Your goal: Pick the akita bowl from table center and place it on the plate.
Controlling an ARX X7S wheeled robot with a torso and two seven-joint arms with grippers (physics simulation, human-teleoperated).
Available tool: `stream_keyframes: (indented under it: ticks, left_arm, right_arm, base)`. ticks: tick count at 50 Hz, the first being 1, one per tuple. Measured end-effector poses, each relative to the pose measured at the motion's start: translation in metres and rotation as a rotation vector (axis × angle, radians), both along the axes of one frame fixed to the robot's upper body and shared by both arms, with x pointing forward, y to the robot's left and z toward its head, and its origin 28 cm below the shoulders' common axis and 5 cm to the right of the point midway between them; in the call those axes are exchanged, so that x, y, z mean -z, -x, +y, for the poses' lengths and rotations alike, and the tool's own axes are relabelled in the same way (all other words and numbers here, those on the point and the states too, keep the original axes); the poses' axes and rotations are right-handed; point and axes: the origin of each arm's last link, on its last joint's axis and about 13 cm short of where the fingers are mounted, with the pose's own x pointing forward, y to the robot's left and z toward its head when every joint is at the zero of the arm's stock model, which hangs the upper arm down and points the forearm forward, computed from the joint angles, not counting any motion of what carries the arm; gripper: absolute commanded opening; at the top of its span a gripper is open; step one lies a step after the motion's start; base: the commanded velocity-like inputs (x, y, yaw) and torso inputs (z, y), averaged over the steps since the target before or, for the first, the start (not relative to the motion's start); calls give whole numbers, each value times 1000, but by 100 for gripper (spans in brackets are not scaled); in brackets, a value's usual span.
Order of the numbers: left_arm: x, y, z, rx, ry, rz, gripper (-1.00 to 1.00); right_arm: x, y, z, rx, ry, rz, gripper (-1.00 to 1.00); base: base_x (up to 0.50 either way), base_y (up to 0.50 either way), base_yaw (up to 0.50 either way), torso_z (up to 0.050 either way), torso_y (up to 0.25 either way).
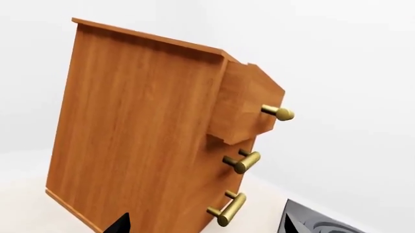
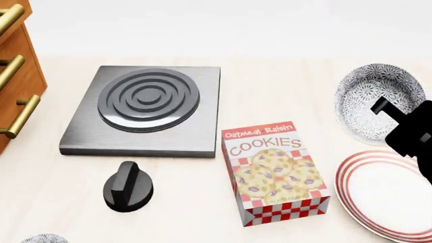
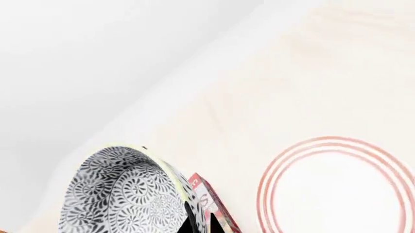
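The akita bowl, white with a dense grey-black floral pattern, shows at the head view's right, beyond the plate, a wide white plate with red rings. My right gripper is shut on the bowl's near rim. In the right wrist view the rim of the bowl runs between the two dark fingertips of the right gripper, and the plate lies off to one side. My left gripper is open and holds nothing; it faces a wooden cabinet.
A cookies box lies left of the plate. A grey hob plate and a black knob sit further left. A wooden drawer cabinet with brass handles stands at the far left. A second patterned bowl peeks in at the bottom left.
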Motion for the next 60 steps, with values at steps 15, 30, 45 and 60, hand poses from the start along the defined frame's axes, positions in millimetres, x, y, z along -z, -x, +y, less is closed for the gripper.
stream_keyframes:
  ticks: [15,30,45,60]
  left_arm:
    - [2,1,0,-4,-10,-8,100]
    - [2,2,-1,5,-35,-18,100]
    - [2,1,-3,12,-55,-24,100]
    - [2,2,-4,35,-57,-24,100]
  right_arm:
    - [-10,-11,-12,42,-117,165,-100]
    - [-15,-17,-18,77,-137,245,-100]
    - [-16,-16,-26,110,-164,265,-100]
    - [-17,-13,-33,138,-187,255,-100]
  base:
    - [0,0,0,0,0]
    - [0,0,0,0,-93]
    - [0,0,0,2,-108]
    - [0,0,0,4,-79]
